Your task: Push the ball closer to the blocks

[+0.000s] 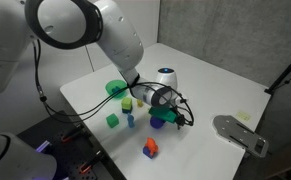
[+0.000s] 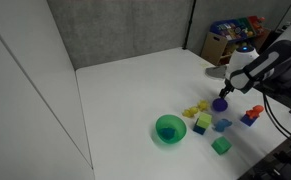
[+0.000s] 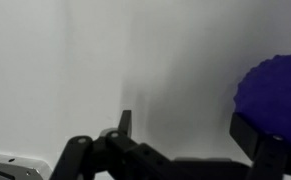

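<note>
There is one ball (image 2: 219, 103), purple and with a knobbly surface, lying on the white table (image 2: 125, 90). The blocks (image 2: 199, 124) and toy figures appear in an exterior view: two small yellow pieces (image 2: 202, 104) (image 2: 190, 111), one yellow-green cube, one blue figure (image 2: 222, 125), one green cube (image 2: 221, 146), and one orange-red figure on a blue block (image 2: 251, 116) set a little off to the side. The ball sits at the edge of this cluster, just beside the nearest yellow piece and near the blue figure, but whether it touches any of them cannot be told at this size.

The single gripper (image 2: 227, 90) hangs low over the table right by the ball. In the wrist view its two fingers (image 3: 125, 125) stand spread wide apart with only bare tabletop between them, so they grasp nothing; the ball shows at the right edge of that view, directly above the far fingertip and outside the gap.

One green bowl (image 2: 169, 128) stands upright on the table beside the blocks, on the side away from the ball. A cardboard box (image 2: 225, 45) holding colourful items sits behind the table against the wall. In an exterior view, a grey fixture (image 1: 240, 135) lies at the table's edge, well apart from the blocks.
</note>
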`<state>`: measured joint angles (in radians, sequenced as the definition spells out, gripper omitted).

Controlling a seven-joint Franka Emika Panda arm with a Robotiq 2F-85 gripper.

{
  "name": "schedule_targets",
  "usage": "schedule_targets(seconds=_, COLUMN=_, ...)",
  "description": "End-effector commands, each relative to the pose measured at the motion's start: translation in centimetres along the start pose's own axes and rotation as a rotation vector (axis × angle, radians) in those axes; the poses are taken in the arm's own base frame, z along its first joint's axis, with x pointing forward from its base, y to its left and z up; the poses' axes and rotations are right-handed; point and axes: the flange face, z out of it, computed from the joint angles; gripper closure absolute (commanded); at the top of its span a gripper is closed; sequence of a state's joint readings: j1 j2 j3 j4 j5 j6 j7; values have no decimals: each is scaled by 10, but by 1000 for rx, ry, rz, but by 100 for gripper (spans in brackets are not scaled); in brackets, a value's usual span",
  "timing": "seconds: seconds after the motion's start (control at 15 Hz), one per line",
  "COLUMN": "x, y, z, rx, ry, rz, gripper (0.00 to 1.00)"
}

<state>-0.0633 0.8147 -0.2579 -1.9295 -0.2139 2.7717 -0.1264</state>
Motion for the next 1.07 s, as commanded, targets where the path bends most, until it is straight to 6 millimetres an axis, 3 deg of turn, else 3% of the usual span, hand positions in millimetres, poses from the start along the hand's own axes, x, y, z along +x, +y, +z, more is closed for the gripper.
schedule_targets(seconds=0.0, x=-20, y=-9, z=-18, rx=18, ry=-31, rz=-42, gripper=0)
schedule_targets(seconds=0.47, x=-26, y=-35, z=-26, rx=37, ry=-20, rz=-94, gripper=0)
schedule_targets(seconds=1.0, x=-38, y=-69, z=-60, rx=90, ry=-11, rz=-184, gripper=0)
